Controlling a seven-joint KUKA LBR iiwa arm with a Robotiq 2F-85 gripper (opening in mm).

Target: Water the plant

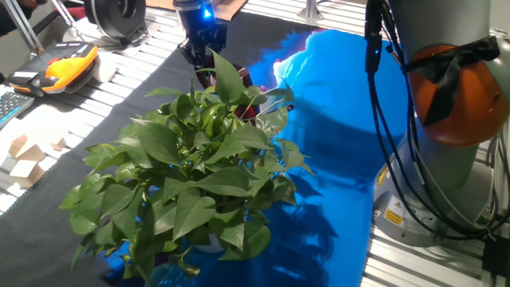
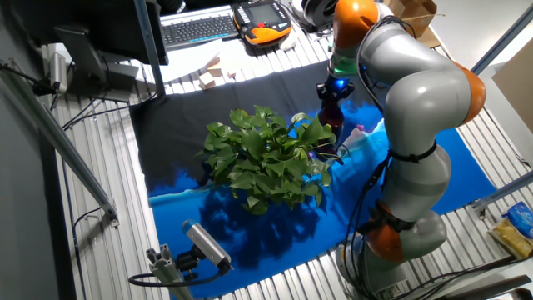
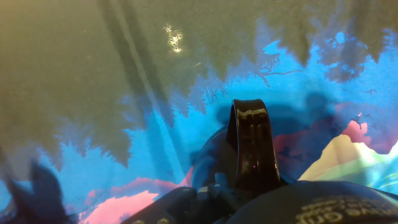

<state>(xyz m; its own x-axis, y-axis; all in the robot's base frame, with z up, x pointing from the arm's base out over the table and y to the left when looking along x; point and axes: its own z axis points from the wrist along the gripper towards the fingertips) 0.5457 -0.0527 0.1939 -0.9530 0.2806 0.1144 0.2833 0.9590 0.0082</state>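
Note:
The plant (image 1: 191, 167) is a big bushy houseplant with glossy green pointed leaves. It stands in the middle of the table, where the black cloth meets the blue cloth, and also shows in the other fixed view (image 2: 266, 154). My gripper (image 1: 201, 57) hangs just behind the plant's far edge (image 2: 331, 107). It appears shut on the dark maroon watering can, which leaves partly hide. In the hand view the watering can's glossy dark handle (image 3: 252, 149) stands close in front of the camera, above blue and pink cloth. The fingers themselves are hidden.
An orange teach pendant (image 1: 68, 64) and small wooden blocks (image 1: 24, 159) lie at the black cloth's far side. A keyboard (image 2: 196, 29) sits behind them. The arm's base (image 1: 446, 119) with hanging cables stands beside the blue cloth (image 1: 343, 159). A camera on a stand (image 2: 204, 246) is at the front edge.

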